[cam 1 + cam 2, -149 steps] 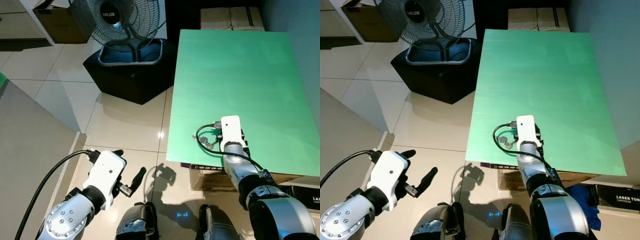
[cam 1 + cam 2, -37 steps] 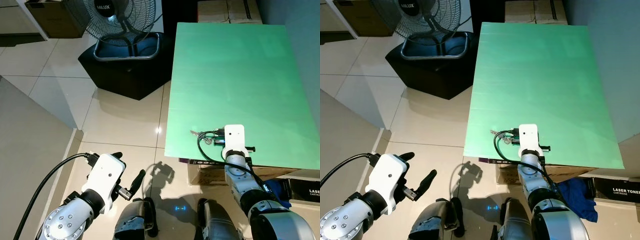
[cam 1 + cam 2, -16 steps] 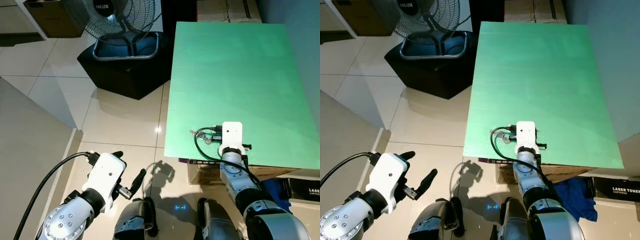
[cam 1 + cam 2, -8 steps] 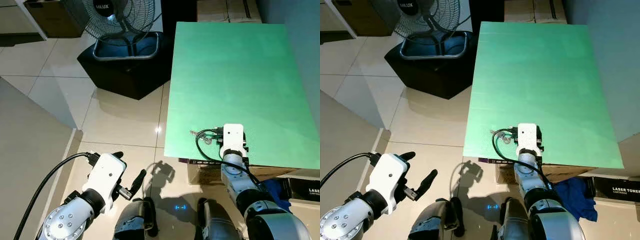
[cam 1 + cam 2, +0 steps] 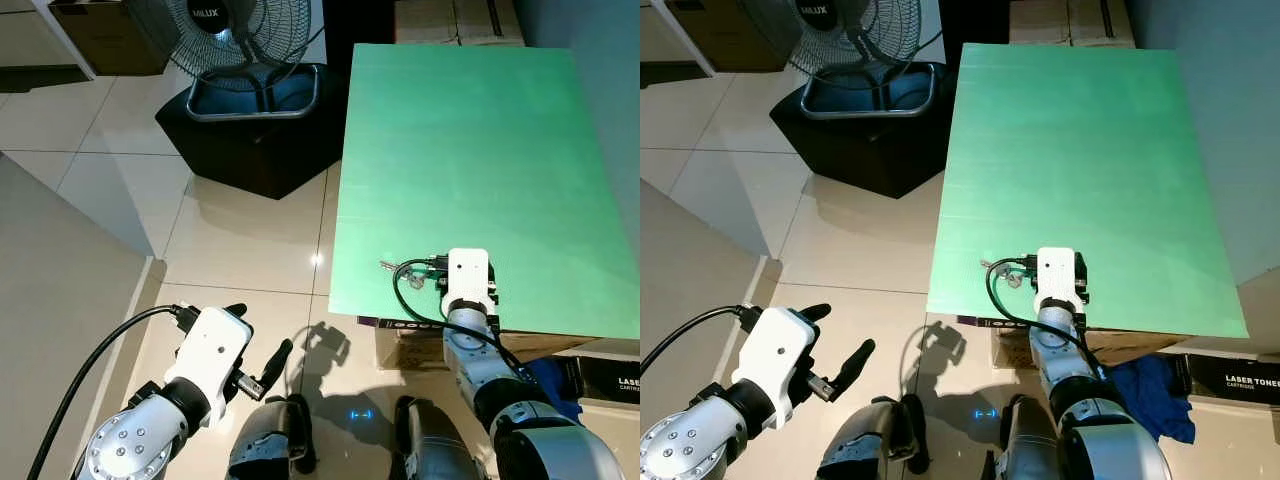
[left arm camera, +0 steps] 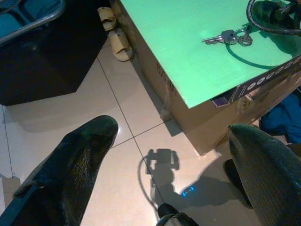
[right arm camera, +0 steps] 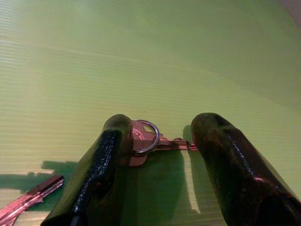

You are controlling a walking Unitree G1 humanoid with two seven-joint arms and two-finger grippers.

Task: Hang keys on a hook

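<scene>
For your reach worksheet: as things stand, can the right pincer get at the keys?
Probably yes. The right pincer is open over the table, with the keys lying between its fingers, nothing blocking.

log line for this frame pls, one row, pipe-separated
phase: grasp approach | right gripper: open, straddling keys flat on green table near front edge | left gripper: open, idle over floor | hook: unseen

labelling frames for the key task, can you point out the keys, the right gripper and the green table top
keys (image 6: 227, 36), left wrist view, on the key heads by the ring
right gripper (image 7: 162, 141), right wrist view, midway between its fingertips
green table top (image 5: 460, 140), left eye view, on its bare middle
</scene>
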